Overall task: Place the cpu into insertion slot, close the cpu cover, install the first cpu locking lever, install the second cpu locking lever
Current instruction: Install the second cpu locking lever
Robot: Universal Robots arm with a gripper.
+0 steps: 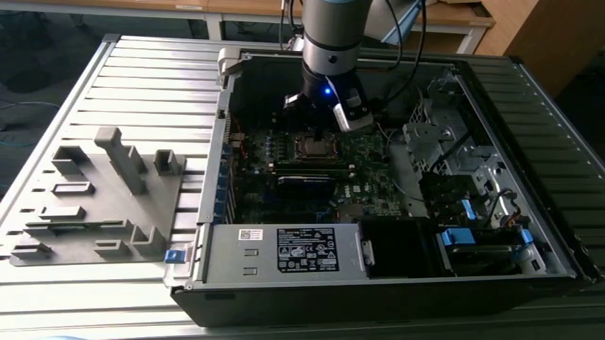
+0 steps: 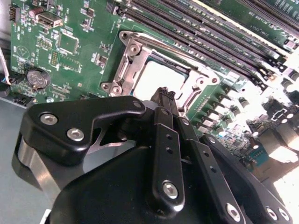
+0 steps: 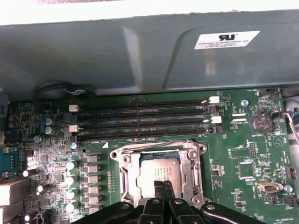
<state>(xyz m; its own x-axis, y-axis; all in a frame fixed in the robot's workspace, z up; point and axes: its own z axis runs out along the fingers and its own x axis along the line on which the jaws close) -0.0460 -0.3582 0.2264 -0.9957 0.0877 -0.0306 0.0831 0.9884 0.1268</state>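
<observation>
In both wrist views the gripper [image 3: 163,185] hangs over the socket, fingertips pressed together, holding nothing. Just beyond them the cpu [image 3: 156,173] lies in the socket at lower centre, the cover [image 3: 133,175] down around it.

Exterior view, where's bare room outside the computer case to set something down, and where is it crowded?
The ribbed table is bare between the grey fixture block and the case's far corner, and along the near edge below the fixture. Inside the case it is crowded: the arm hangs over the cpu socket, with the power supply and drive bays around the board.
</observation>
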